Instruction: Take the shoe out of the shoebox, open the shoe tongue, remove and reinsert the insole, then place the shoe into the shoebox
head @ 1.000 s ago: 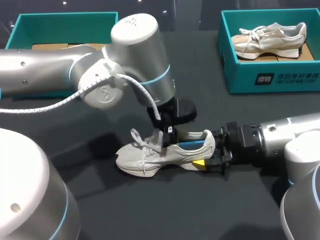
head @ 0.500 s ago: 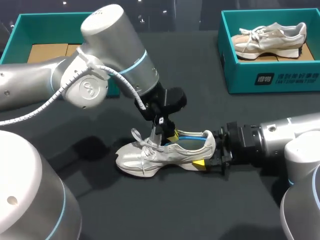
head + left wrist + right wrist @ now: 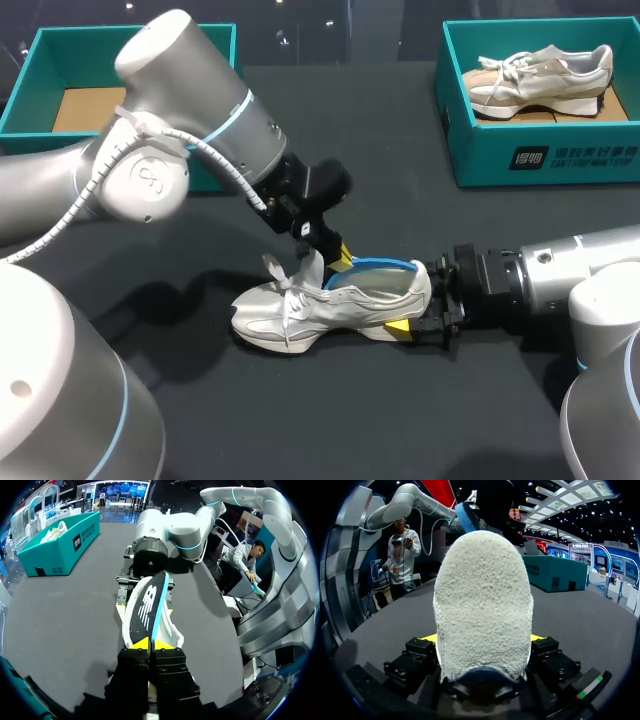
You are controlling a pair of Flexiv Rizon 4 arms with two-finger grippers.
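Across the dark surface (image 3: 400,420) the shoe (image 3: 330,305) is being steadied at the middle, its heel clamped between the right fingers (image 3: 397,327). The insole (image 3: 147,612), partly out, is being pinched by the left fingers (image 3: 141,644), pressed together on its end. A skewed pull could be bending it or dragging the shoe loose. A second shoe (image 3: 540,75) is being held in the right box (image 3: 540,160); in the left box (image 3: 130,32) only brown card is being shown.

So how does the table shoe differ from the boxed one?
The table shoe is clamped at the heel by the right gripper; the boxed shoe lies untouched in its shoebox. The table shoe's insole is lifted out, pinched by the left gripper; the boxed shoe's isn't showing. Both are pale sneakers.
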